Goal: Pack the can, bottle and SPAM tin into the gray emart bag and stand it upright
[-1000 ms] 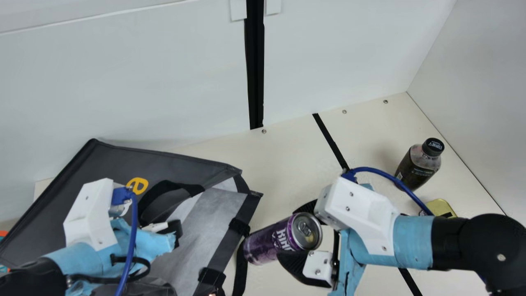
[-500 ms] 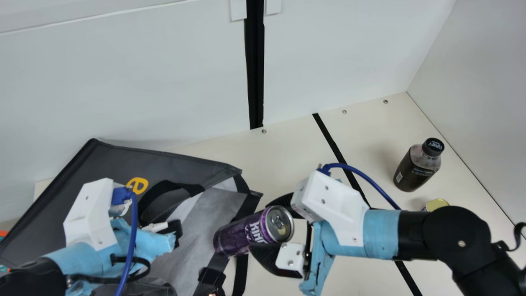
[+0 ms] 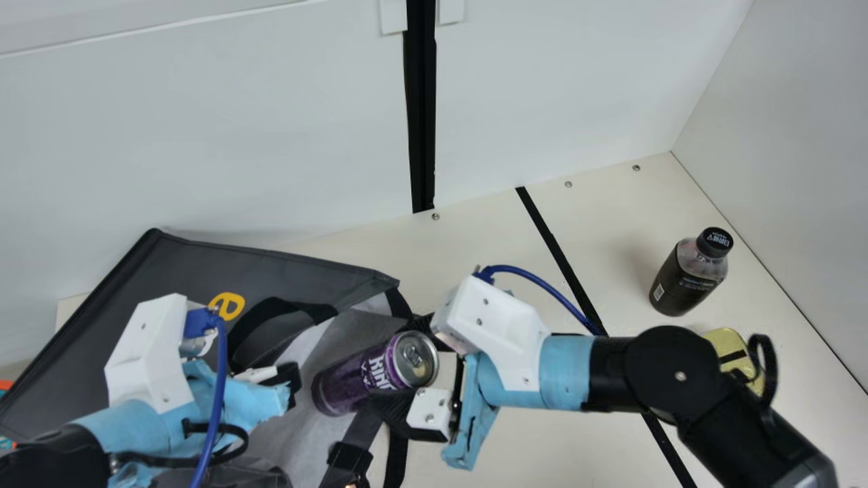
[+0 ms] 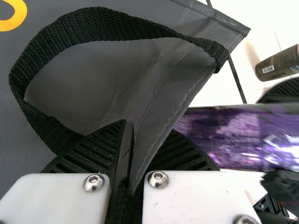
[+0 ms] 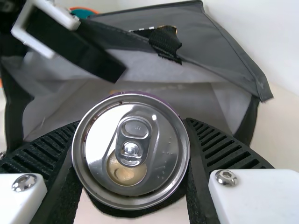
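Note:
The gray bag [image 3: 169, 271] lies on its side at the left, its mouth facing right. My left gripper [image 3: 288, 386] is at its upper panel; in the left wrist view the gripper [image 4: 131, 172] pinches the panel's edge beside a black handle. My right gripper [image 3: 410, 369] holds the purple can [image 3: 346, 379] at the bag's mouth, the can's bottom end over the pale lining. In the right wrist view the gripper [image 5: 131, 158] has the can's top [image 5: 133, 149] between its fingers. The dark bottle [image 3: 688, 274] stands at the right. A gold-lidded tin [image 3: 729, 342] is partly behind my right arm.
Black straps [image 3: 397, 447] hang by the bag's mouth. White walls [image 3: 542, 88] rise behind and at the right of the table. A black tape line [image 3: 553, 240] crosses the tabletop between bag and bottle. An orange and teal item sits at the far left.
My right gripper has carried the can leftward, from beside the bag into its mouth. The left arm, the bag and the bottle have kept still.

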### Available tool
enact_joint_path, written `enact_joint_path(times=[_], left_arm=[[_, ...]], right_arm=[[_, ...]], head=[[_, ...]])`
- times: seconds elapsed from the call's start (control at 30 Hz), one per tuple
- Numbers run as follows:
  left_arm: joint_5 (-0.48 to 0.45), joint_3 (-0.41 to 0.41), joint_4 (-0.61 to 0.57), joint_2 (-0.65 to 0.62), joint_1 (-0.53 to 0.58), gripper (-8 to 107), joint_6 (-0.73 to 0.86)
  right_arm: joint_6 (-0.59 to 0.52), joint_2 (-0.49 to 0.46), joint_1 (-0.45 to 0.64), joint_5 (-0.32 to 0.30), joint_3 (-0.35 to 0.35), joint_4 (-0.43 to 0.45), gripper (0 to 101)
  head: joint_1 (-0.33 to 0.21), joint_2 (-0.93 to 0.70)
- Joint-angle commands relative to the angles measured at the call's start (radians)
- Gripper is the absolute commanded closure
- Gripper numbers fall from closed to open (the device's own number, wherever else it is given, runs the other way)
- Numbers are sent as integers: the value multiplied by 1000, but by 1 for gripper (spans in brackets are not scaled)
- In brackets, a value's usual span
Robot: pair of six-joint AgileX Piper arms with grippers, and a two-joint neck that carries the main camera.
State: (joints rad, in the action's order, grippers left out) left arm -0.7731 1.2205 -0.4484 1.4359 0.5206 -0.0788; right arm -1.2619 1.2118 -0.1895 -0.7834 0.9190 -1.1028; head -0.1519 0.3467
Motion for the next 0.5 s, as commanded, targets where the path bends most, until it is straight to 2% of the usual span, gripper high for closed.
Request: enact_joint_path(times=[0.0, 0.47], left_arm=[[0, 0, 0, 0, 0, 107, 0], [0, 0, 0, 0, 0, 107, 0]], right_arm=[[-22, 23, -12, 17, 0, -18, 101], [-173, 183, -75, 96, 14, -173, 101]], head=[[-23, 2], [-23, 2]])
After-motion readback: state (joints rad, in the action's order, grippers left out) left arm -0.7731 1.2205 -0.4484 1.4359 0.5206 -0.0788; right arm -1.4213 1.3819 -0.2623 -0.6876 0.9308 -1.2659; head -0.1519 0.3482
